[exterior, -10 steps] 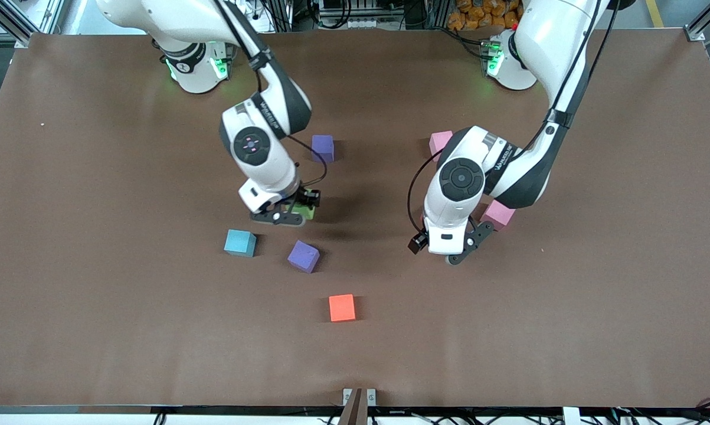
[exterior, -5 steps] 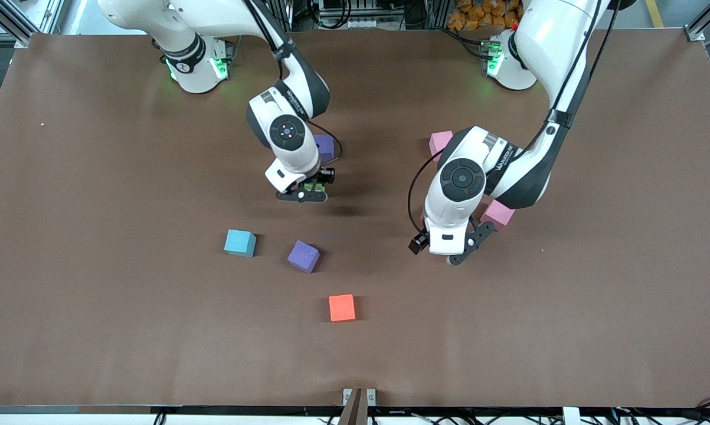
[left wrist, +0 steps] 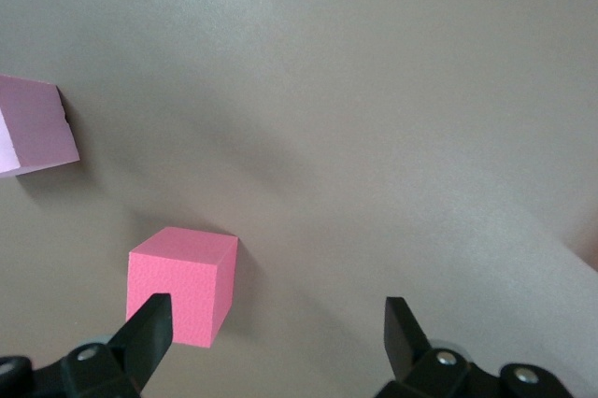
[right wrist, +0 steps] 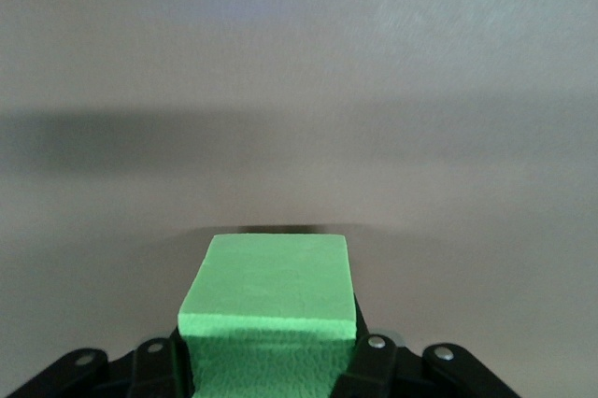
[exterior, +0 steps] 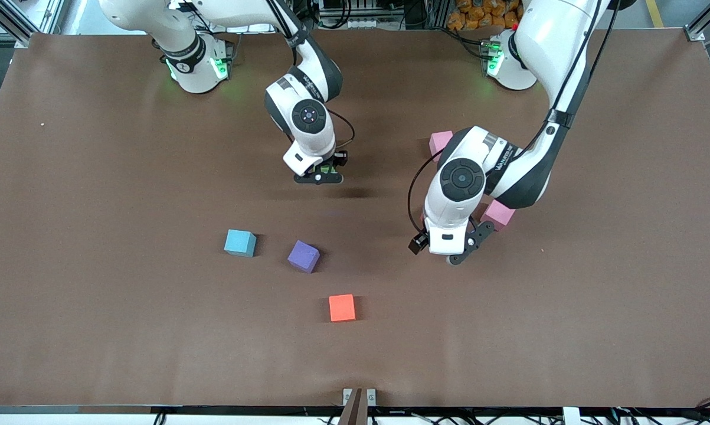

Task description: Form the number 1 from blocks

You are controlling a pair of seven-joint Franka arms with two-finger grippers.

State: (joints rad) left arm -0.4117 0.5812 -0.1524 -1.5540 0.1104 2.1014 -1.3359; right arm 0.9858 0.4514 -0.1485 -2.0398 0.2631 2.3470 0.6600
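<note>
The right gripper (exterior: pixel 319 174) is clamped on the green block (right wrist: pixel 271 300) and holds it in the air over bare table. In the front view only a sliver of green (exterior: pixel 326 170) shows under the wrist, and the right arm's wrist covers whatever lies beneath it. The right wrist view cuts off the block's lower part between the black fingers (right wrist: pixel 159 365).

The left gripper (exterior: pixel 467 245) hovers well above the table with its jaws spread and nothing between them. Its wrist view shows a deep pink block (left wrist: pixel 182 284) just inside one fingertip (left wrist: pixel 149 328); whether they touch cannot be told. A paler pink block (left wrist: pixel 35 125) is cut off at that picture's edge. In the front view the left arm hides a little of the pink block (exterior: pixel 498 214) beside its gripper, and partly covers another pink block (exterior: pixel 440 142) farther from the camera. Which of the cubes in the wrist view matches which of these is not clear.

Taking the orange-red block (exterior: pixel 342 307) as the landmark: it is the block nearest the camera. The tilted purple block (exterior: pixel 303 256) sits a little farther from the camera, toward the right arm's end, and the light blue block (exterior: pixel 239 242) is farther toward that end again, apart from the purple one. The brown table (exterior: pixel 95 330) is open on every side of this group but the far one, out to its edges, and the strip between the two grippers is bare.
</note>
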